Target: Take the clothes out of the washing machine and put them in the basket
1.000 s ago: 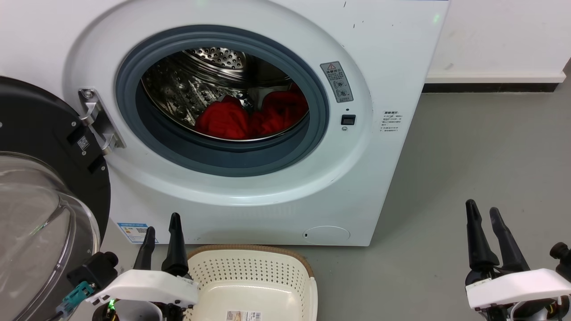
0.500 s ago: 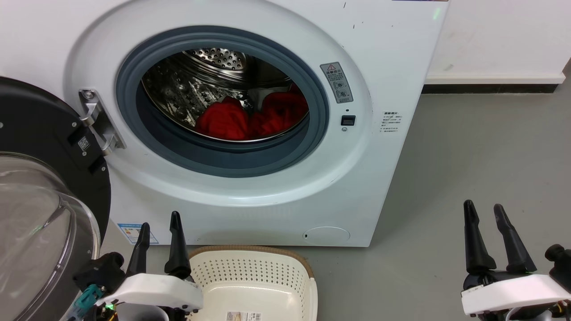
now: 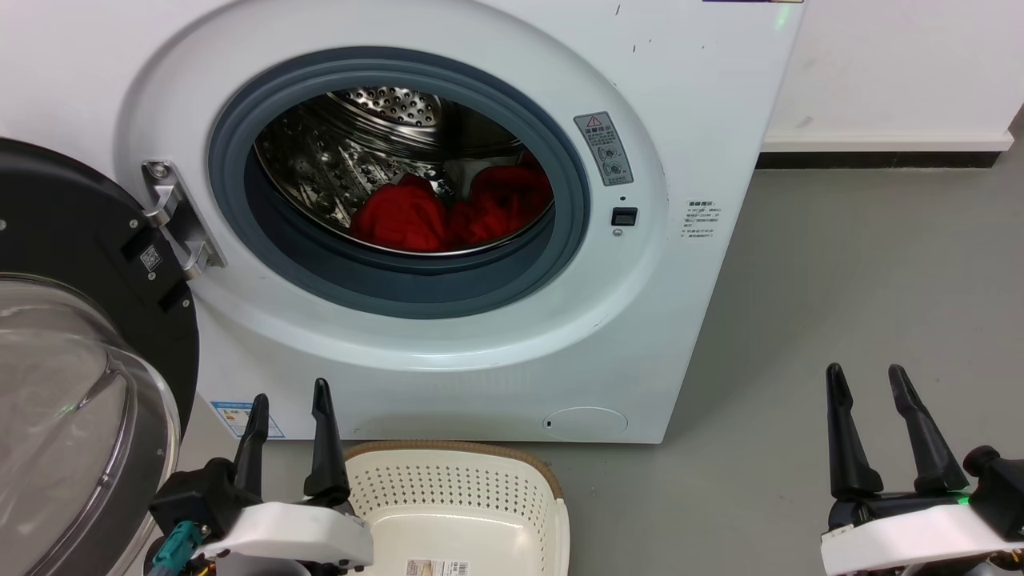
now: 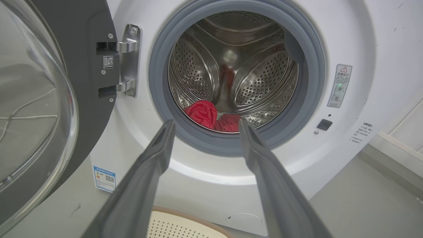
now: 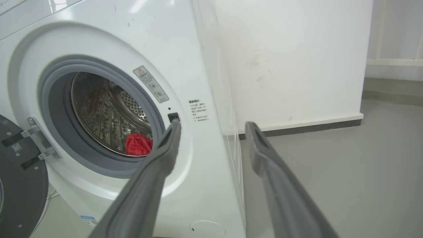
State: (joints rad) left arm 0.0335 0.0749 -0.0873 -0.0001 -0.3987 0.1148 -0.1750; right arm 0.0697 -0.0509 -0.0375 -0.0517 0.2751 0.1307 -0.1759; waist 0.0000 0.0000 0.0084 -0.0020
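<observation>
The white washing machine [image 3: 704,120] stands before me with its porthole open. The red clothes [image 3: 400,216] lie in two bunches low in the steel drum, the second bunch [image 3: 508,200] to the right. The cream basket [image 3: 448,480] sits on the floor against the machine's front. My left gripper [image 3: 290,392] is open beside the basket's left rim, holding nothing. My right gripper [image 3: 866,370] is open over the bare floor to the machine's right. The left wrist view looks between the open left gripper [image 4: 206,122] at the clothes [image 4: 201,112]; the right wrist view shows the open right gripper [image 5: 213,124] and clothes [image 5: 137,144].
The black-framed glass door [image 3: 64,384] hangs swung open at the left, close to my left arm. Grey floor [image 3: 864,264] stretches to the right of the machine, ending at a white wall with a dark skirting [image 3: 880,156].
Both grippers have turned a little. Both wrists have shifted a little toward the bottom edge of the head view. The clothes and basket have not moved.
</observation>
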